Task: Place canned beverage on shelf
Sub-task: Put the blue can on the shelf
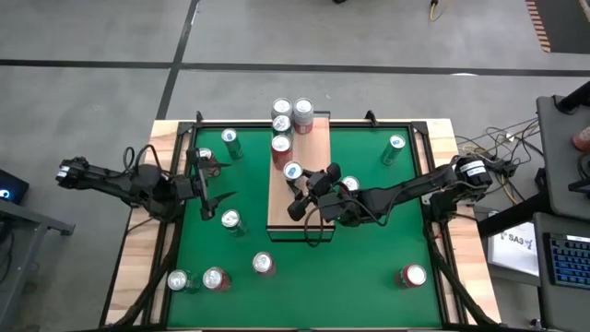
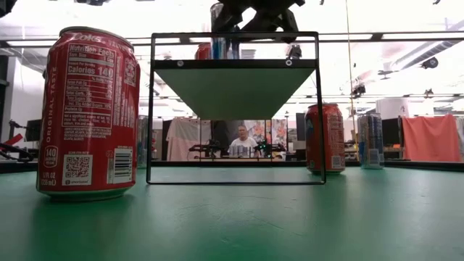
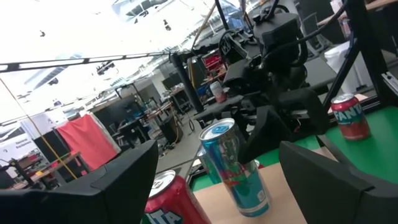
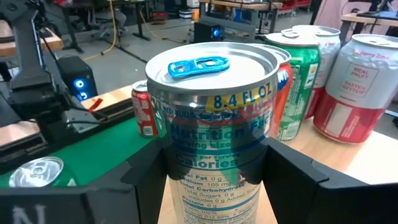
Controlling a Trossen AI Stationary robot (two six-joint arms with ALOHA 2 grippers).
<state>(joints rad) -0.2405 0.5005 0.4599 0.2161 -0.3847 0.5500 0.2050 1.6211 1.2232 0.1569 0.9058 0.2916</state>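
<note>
The shelf [image 1: 300, 198] is a pale wooden board on a dark frame [image 2: 317, 109] in the middle of the green table. Several cans stand at its far end, among them a red one [image 1: 281, 145] and a green one [image 4: 305, 81]. A blue and silver canned beverage [image 4: 214, 118] stands on the board nearer the middle [image 1: 292, 171]. My right gripper [image 4: 214, 186] reaches in from the table's right and is part open around this can. My left gripper [image 1: 217, 180] hangs open over the table's left part, pointing at the shelf and holding nothing. My right gripper has the blue can between its two fingers, one on either side. The fingers come roughly level from the table's right. The can stands upright, its tab end up, its base on the shelf board [image 3: 252, 208].
Loose cans stand about the green table: green ones [image 1: 229, 140] [image 1: 396, 148] [image 1: 230, 219], and red ones near the front [image 1: 215, 277] [image 1: 412, 275]. A big red cola can [image 2: 88, 112] is close to the low camera. A person [image 2: 241, 141] sits beyond the table.
</note>
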